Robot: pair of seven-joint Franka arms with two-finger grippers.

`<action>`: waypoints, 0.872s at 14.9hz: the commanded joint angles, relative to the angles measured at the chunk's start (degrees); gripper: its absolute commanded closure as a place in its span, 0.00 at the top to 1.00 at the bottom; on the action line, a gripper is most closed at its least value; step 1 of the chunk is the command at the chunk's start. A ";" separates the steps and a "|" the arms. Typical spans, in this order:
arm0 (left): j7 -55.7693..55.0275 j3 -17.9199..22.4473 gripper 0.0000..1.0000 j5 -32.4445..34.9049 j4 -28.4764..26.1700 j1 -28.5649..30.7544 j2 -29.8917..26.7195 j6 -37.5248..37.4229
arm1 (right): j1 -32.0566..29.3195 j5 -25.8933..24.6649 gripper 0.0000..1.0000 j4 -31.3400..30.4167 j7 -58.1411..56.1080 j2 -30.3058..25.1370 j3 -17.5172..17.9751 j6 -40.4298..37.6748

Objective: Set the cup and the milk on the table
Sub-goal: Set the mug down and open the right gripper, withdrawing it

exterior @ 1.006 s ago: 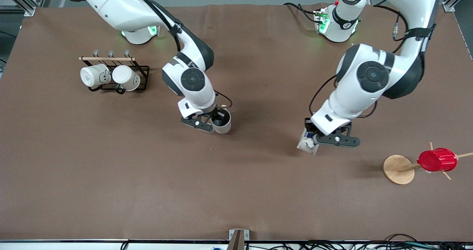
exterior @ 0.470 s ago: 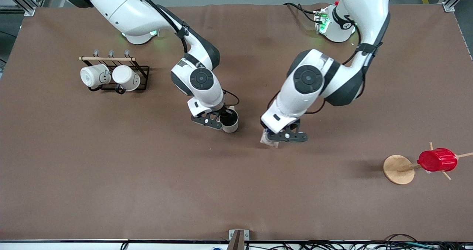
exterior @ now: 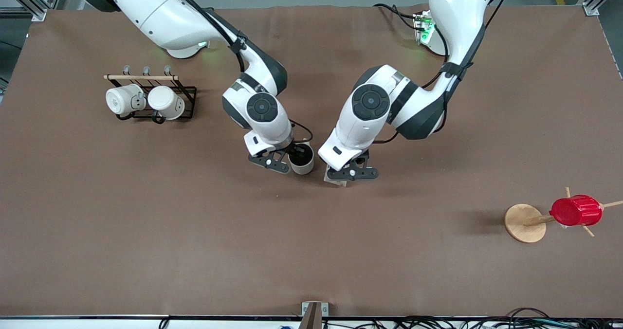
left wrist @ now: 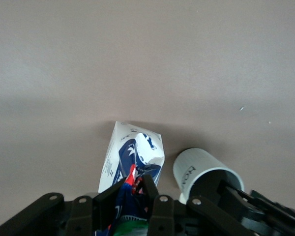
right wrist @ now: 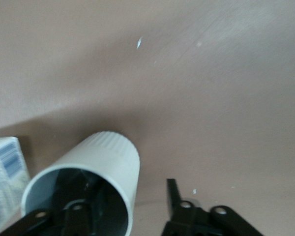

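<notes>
The cream-beige cup [exterior: 302, 161] [right wrist: 105, 157] stands upright on the brown table [exterior: 311, 251] near the middle. My right gripper [exterior: 287, 164] [right wrist: 124, 196] is open at its rim. One finger is inside the cup and the other stands outside, apart from the wall. The blue-and-white milk [exterior: 336, 180] [left wrist: 132, 152] sits right beside the cup [left wrist: 199, 169], toward the left arm's end, with its base down at the tabletop. My left gripper [exterior: 351, 174] [left wrist: 136, 189] is shut on its gable top. The carton's edge also shows as the milk [right wrist: 7, 182] in the right wrist view.
A black wire rack [exterior: 187, 93] with two white mugs [exterior: 146, 100] stands toward the right arm's end. A wooden stand [exterior: 524, 223] holding a ribbed red cup [exterior: 576, 210] sits toward the left arm's end, nearer the front camera.
My left arm has carried the milk from the left arm's end to a spot beside the cup. My right gripper has opened off the cup's wall, and the cup has shifted slightly.
</notes>
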 commanded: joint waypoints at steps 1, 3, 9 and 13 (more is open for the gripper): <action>-0.76 0.12 0.11 -2.54 3.59 -0.28 2.06 -1.13 | -8.53 -1.01 0.91 -1.23 -3.59 -7.62 4.94 -8.55; -0.76 0.12 0.11 -3.77 3.59 -0.72 2.23 -1.13 | -10.13 -0.40 1.00 -1.15 -9.04 -12.45 3.38 -12.95; -0.76 0.12 0.12 -3.95 3.41 -0.99 2.59 -1.22 | -10.13 11.10 1.00 -0.97 -35.37 -26.61 -16.20 -22.89; -0.76 0.12 0.12 -3.95 3.23 -1.08 2.67 -1.22 | -10.22 15.49 1.00 2.00 -59.72 -31.28 -30.00 -30.79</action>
